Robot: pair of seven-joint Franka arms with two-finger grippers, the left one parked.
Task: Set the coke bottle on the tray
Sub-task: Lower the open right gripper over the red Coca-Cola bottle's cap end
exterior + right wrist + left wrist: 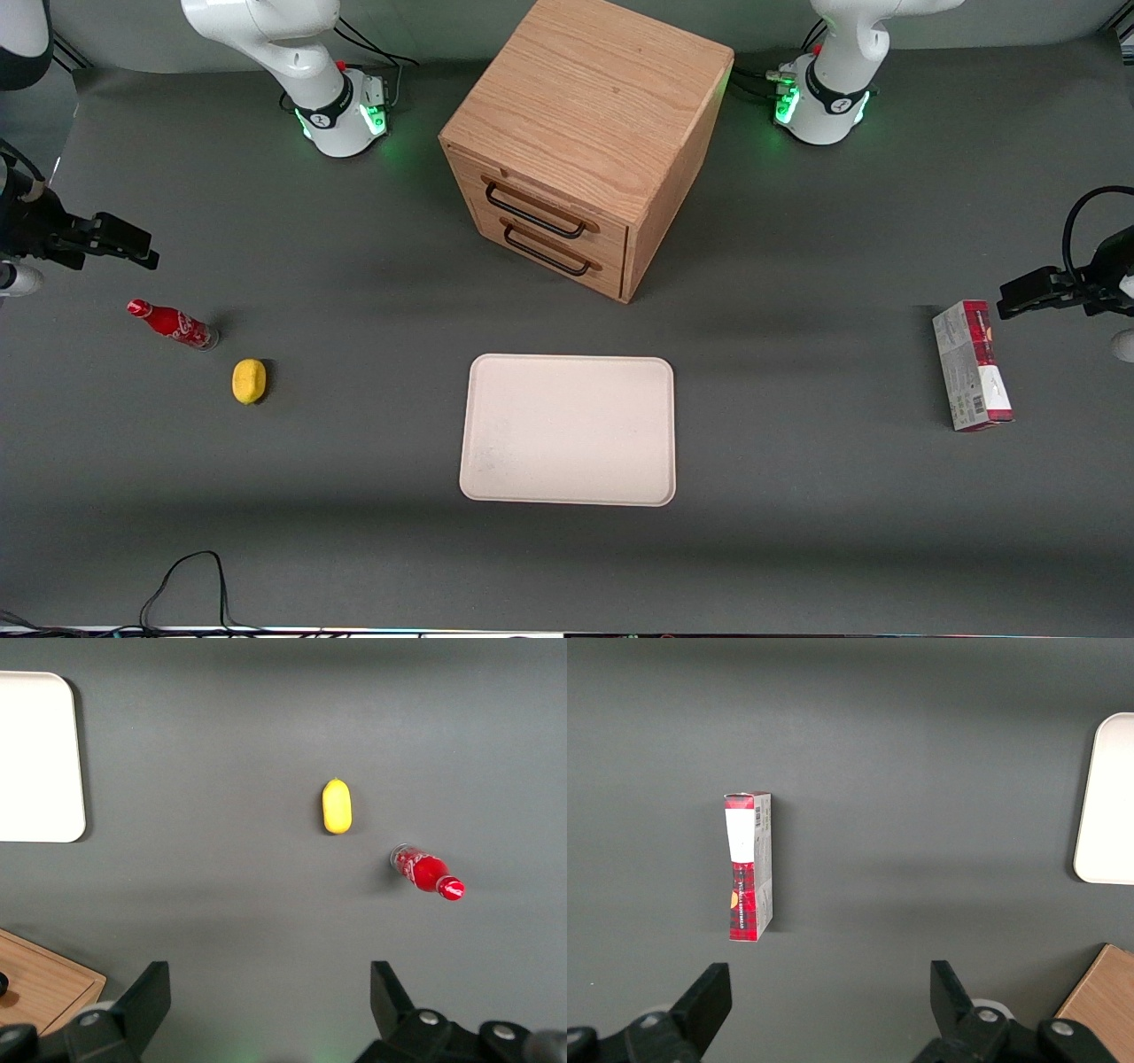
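Note:
The coke bottle, small and red with white script and a red cap, is on the grey table toward the working arm's end; it also shows in the right wrist view. The cream-white tray lies flat and bare at mid-table, in front of the wooden drawer box; one corner of it shows in the right wrist view. My right gripper hovers above the table, a little farther from the front camera than the bottle and apart from it. It is open and empty, its fingers spread wide.
A yellow lemon lies beside the bottle, nearer the front camera. The wooden drawer box with two black handles stands at mid-table. A red-and-grey carton lies toward the parked arm's end. A black cable loops at the front edge.

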